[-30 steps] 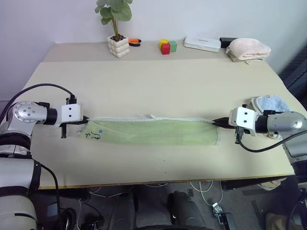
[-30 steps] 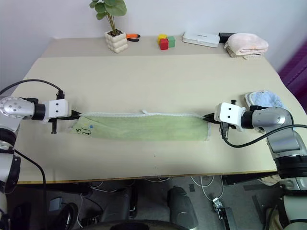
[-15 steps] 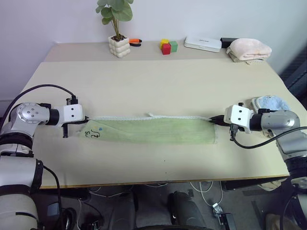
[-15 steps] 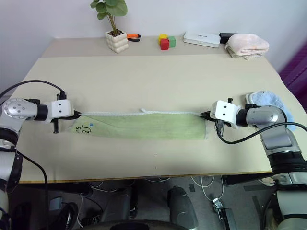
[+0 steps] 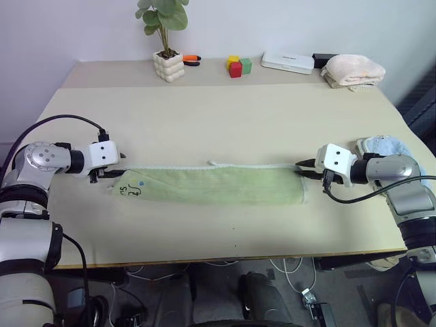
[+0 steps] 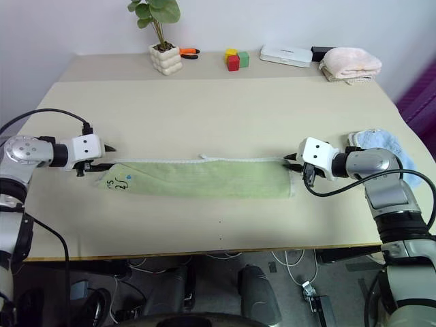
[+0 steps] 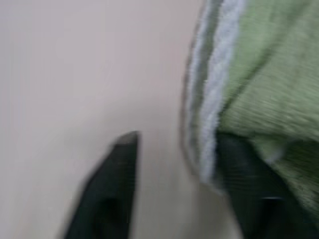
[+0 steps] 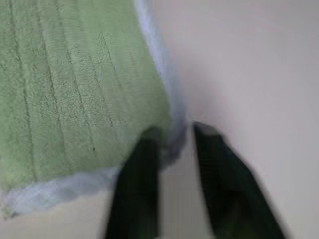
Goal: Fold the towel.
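Green towel (image 5: 211,185) lies folded in a long strip on the table (image 5: 225,116), its long axis from nine to three o'clock. At its nine-o'clock end the left claw (image 5: 117,168) stands open, one finger under the hem. At three o'clock the right claw (image 5: 304,167), narrowly parted, straddles the corner.

Light green towel (image 5: 211,185), whitish hem, dark mark.

Bright, even light, soft shadows; both wrist views blurred, perhaps motion.
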Tool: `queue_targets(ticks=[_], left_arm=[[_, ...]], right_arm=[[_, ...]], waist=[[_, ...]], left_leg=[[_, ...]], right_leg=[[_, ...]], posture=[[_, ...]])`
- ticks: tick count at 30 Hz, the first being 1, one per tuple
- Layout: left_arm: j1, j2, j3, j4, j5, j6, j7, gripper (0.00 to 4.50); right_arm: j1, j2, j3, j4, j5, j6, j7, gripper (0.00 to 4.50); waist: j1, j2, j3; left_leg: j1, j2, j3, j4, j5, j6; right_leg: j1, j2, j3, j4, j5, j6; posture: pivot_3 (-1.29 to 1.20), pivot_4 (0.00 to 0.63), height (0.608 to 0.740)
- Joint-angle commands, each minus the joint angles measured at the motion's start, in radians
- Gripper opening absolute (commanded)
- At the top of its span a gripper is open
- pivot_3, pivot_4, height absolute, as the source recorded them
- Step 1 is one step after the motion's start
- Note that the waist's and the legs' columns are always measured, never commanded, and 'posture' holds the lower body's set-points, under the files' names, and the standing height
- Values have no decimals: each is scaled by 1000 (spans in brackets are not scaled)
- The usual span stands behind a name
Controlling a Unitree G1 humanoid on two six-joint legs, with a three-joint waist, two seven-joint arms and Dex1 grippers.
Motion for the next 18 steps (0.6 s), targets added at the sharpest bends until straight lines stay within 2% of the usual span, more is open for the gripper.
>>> queue_targets(ticks=[1, 2, 4, 10, 15, 18], left_arm=[[-2, 2, 15, 6, -11, 24, -10, 4294], [-1, 5, 17, 5, -15, 26, -12, 4500], [3, 17, 26, 4, -19, 27, -10, 4500], [-4, 70, 76, 2, -61, 72, -17, 4500], [-9, 119, 127, 2, -98, 130, -3, 4500], [-1, 140, 186, 7, -159, 209, -49, 4500]], right_arm=[[-27, -2, -21, -8, 7, -1, -13, 2909], [-26, -3, -22, -9, 6, -1, -16, 3411], [-30, -6, -24, -5, -18, -36, -48, 4452], [-64, -9, -42, 9, -78, -53, -174, 4452], [-56, 20, -63, -85, -24, 16, -196, 4452], [-45, 51, -68, -171, 23, 92, -194, 4452]], waist=[[0, 0, 0], [0, 0, 0], [0, 0, 0], [-3, 0, 0], [-2, 0, 0], [-3, 0, 0]], left_leg=[[0, 0, 0, 0, 0, 0], [0, 0, 0, 0, 0, 0], [0, 0, 0, 0, 0, 0], [0, 0, 0, 0, 0, 0], [-1, 0, 0, -1, 0, 0], [-1, 0, 0, -1, 0, 0]], right_leg=[[0, 0, 0, 0, 0, 0], [0, 0, 0, 0, 0, 0], [0, 0, 0, 0, 0, 0], [-1, 0, 0, 0, 0, 0], [-2, 0, 0, 0, 0, 0], [-2, 0, 0, 1, 0, 0]], posture=[[0, 150, 740], [0, 150, 740], [0, 150, 740], [0, 150, 740], [0, 150, 740], [0, 150, 740]])
